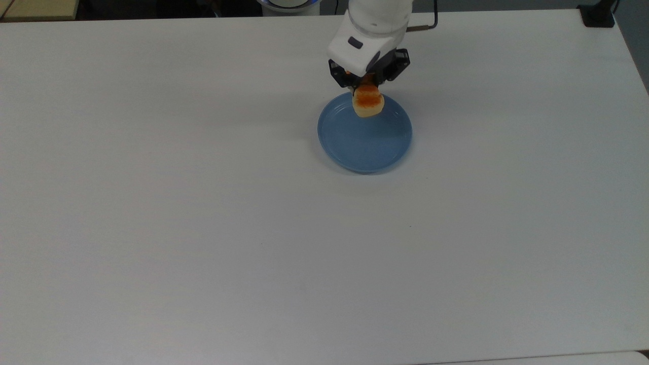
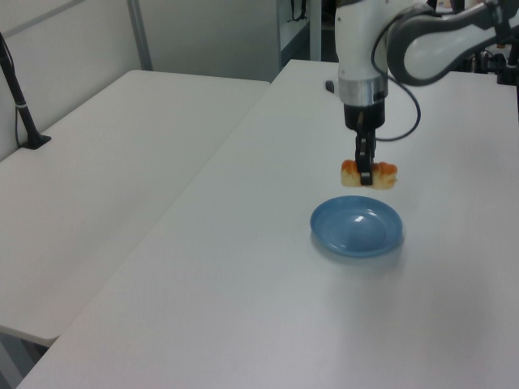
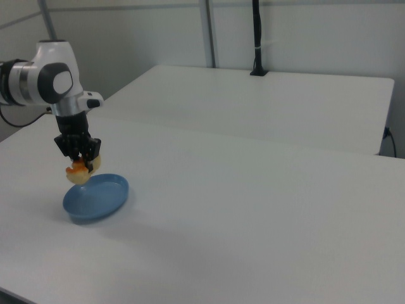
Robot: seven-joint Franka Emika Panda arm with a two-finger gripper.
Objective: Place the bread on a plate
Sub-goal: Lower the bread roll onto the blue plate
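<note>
The small toy loaf of bread [image 1: 368, 103] has an orange-brown top and pale cream sides. The round shallow plate [image 1: 365, 147] is plain blue. The claw [image 1: 369, 82] is black under a white arm housing [image 1: 361, 48]. The flat counter [image 1: 203, 228] is plain white.

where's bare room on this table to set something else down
Nearly all of the white table is bare: the whole stretch to the top view's left of the round blue plate, the wide band below it, and the strip to its right. The one busy spot is the plate itself, where the pincer holds the orange-topped toy bread loaf above it.
</note>
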